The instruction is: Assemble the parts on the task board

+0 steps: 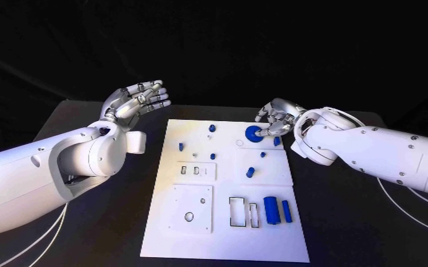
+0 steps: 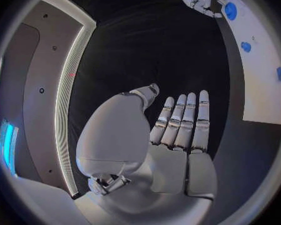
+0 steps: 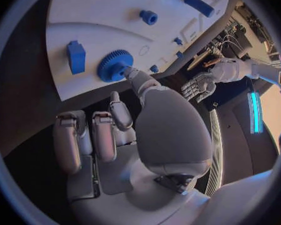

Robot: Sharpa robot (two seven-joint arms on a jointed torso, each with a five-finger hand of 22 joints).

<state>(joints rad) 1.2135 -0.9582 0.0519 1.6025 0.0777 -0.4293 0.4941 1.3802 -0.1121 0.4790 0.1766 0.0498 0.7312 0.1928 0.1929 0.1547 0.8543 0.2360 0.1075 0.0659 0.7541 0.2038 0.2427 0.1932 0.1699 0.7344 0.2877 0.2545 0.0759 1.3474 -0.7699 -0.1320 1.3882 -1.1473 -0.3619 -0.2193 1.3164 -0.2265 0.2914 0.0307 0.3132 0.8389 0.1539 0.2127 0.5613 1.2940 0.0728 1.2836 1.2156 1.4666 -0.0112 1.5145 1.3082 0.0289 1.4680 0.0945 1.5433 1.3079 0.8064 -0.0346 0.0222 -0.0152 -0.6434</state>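
The left hand (image 1: pixel 135 102) is hovering over the bench (image 1: pixel 98 242) just beside the far left corner of the task board (image 1: pixel 165 230), fingers (image 2: pixel 178 122) stretched out side by side and holding nothing. On the board, small blue parts are lying scattered: pegs near the middle, and two blue bars (image 1: pixel 276 209) standing beside open slots near the front right. Further right, at the far edge, the blue gear (image 3: pixel 114 65) is sitting on the board, and the right hand (image 1: pixel 278 118) is pressing one fingertip against its hub while its other fingers are curling back, gripping nothing. To do this step well, I judge the right hand should be pushing straight down on the hub, keeping the gear flat so it seats squarely rather than tilting.
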